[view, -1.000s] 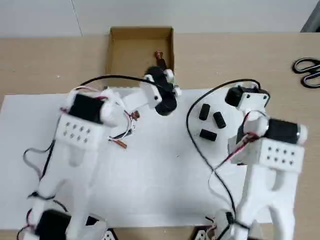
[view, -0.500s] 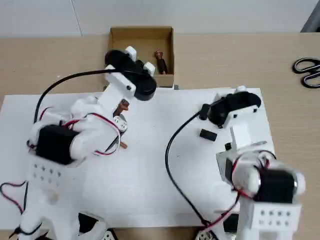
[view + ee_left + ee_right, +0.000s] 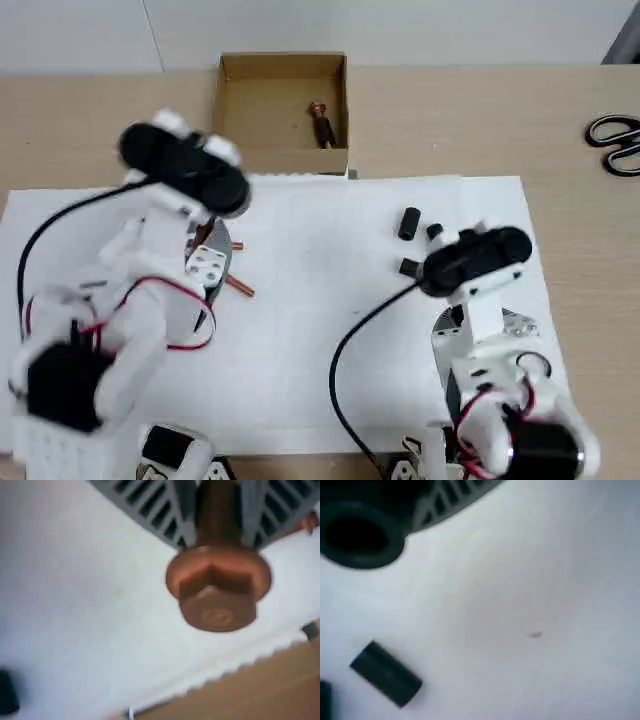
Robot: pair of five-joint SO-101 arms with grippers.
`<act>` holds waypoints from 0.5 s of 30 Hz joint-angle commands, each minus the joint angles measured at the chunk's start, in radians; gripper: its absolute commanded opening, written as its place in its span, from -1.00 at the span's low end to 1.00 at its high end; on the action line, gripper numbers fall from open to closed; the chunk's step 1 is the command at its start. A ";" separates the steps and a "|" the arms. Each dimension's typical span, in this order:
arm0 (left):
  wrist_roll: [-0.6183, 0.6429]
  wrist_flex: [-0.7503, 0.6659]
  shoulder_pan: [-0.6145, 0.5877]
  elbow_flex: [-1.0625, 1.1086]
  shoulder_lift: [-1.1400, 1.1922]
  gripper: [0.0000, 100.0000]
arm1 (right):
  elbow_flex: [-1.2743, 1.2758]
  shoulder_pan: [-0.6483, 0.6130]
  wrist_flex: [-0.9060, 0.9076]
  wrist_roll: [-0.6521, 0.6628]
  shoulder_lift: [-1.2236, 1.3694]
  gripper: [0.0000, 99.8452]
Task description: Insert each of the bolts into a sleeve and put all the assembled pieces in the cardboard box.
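Copper hex-flanged bolt (image 3: 218,587) is clamped in ribbed left jaws; right jaws' state by tubular sleeve (image 3: 357,537) unclear.

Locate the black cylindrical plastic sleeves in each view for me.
High view: black sleeves clustered on the white paper sheet, beside the right arm.
Left wrist view: probably one, dark, on the sheet beyond the copper bolt.
Right wrist view: one lying flat, one end-on.
Shared landmark: the white paper sheet.
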 commanded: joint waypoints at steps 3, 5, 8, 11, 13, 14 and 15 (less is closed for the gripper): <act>0.153 -0.244 -0.006 0.280 -0.242 -0.99 | 0.103 -0.004 -0.077 -0.066 -0.134 -1.00; 0.230 -0.313 -0.006 0.367 -0.321 -0.99 | 0.144 -0.005 -0.099 -0.097 -0.165 -1.00; 0.318 -0.367 -0.006 0.463 -0.410 -0.99 | 0.213 -0.004 -0.140 -0.106 -0.199 -1.00; 0.373 -0.390 -0.008 0.539 -0.482 -0.99 | 0.276 -0.005 -0.189 -0.107 -0.220 -1.00; 0.404 -0.394 -0.008 0.578 -0.522 -0.99 | 0.330 -0.005 -0.254 -0.107 -0.239 -1.00; 0.420 -0.402 -0.008 0.599 -0.542 -0.99 | 0.358 -0.005 -0.289 -0.107 -0.249 -1.00; 0.436 -0.416 -0.008 0.624 -0.562 -0.99 | 0.385 -0.008 -0.320 -0.109 -0.260 -1.00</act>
